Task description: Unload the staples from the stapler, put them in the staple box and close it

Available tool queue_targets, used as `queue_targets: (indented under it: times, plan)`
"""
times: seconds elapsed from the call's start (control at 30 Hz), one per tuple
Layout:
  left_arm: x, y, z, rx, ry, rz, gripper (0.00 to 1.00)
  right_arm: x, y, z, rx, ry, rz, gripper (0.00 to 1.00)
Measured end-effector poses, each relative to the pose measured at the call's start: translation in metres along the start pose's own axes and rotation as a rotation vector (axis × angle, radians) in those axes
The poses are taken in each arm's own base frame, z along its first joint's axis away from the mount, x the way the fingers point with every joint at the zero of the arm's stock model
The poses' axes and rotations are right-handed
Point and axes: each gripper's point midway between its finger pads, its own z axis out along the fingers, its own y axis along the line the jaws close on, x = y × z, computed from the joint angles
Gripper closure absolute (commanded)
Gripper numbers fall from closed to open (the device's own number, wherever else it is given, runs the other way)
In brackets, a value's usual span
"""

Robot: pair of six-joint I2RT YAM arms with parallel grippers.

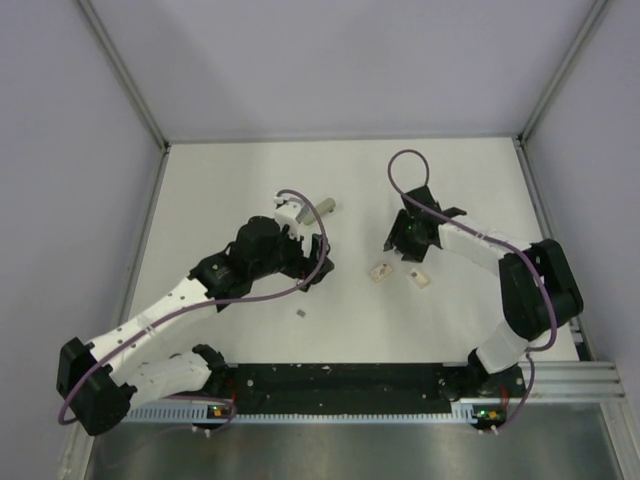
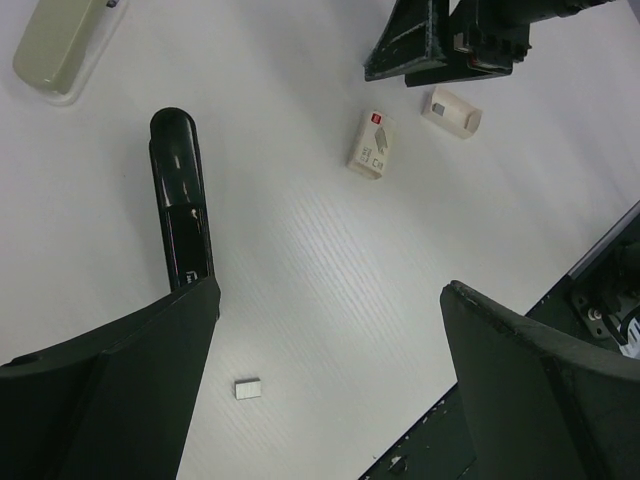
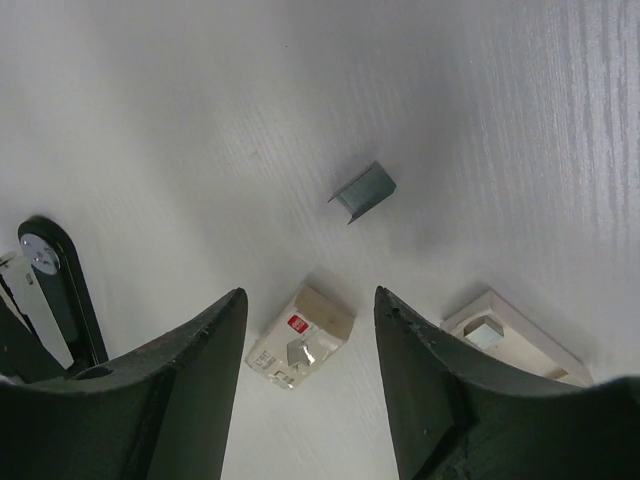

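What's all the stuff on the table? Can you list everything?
stapler: one, black, lying by the left gripper's finger
olive-grey bar: one, beyond the stapler
red-label box: one, beige, mid-table
plain box: one, beige, beside the red-label box
staple strips: two, grey, one near the front, one behind the boxes
table: one, white
left gripper: black, open, empty
right gripper: black, open, above the boxes

Glossy black stapler; beige box, red label; white table.

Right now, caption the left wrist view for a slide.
Open left claw above black stapler, staple strip, two beige boxes and olive-grey bar.
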Motion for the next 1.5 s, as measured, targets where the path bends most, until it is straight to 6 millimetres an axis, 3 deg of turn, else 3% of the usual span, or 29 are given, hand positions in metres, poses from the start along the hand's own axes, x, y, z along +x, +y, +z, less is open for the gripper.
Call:
queue_targets:
  times: [0.47,1.03,1.3,1.5]
  plan:
    - [0.018,-0.009,0.009,0.075,0.069,0.010,0.02,-0.006,0.000,0.034,0.113,0.007,0.138,0.46]
    - [0.026,-0.014,0.016,0.108,0.109,0.005,0.02,-0.022,-0.017,0.035,0.170,0.009,0.202,0.48]
    - [0.026,-0.014,0.016,0.108,0.108,0.005,0.02,-0.025,-0.014,0.039,0.172,0.016,0.186,0.54]
    - [0.026,-0.013,0.016,0.107,0.107,0.006,0.02,-0.026,-0.012,0.042,0.171,0.027,0.172,0.69]
